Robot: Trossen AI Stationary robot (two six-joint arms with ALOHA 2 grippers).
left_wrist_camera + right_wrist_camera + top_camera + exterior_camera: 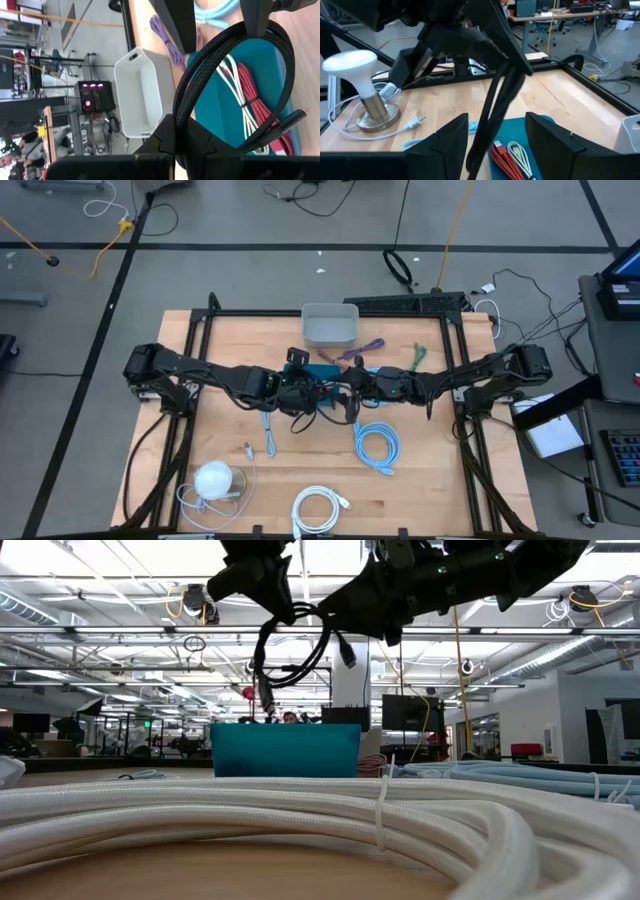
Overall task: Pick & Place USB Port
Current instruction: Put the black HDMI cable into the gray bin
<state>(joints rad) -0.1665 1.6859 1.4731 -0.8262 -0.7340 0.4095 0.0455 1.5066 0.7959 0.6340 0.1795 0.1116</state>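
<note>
A black braided cable coil (305,412) hangs in the air over a teal bin (325,370) at the table's middle. In the low view its loop (300,665) dangles below both grippers, with one plug (345,650) and another end (265,695) hanging free. My left gripper (292,392) is shut on the coil. My right gripper (495,145) is open, its fingers standing on either side of the coil's strands (495,105). The teal bin (220,100) holds a red and a white cable (245,105). My left gripper (175,130) pinches several bundled strands of the black coil (181,117) between its two fingers. The coil is lifted clear of the table and hangs over the teal bin. My right gripper straddles the same coil; whether its fingers touch it, I cannot tell.
A pale grey bin (330,325) stands behind the teal one. Purple (365,348) and green (418,355) cables lie near the far edge. A light blue cable (377,445), a white cable (320,505) and a white lamp (213,478) lie nearer.
</note>
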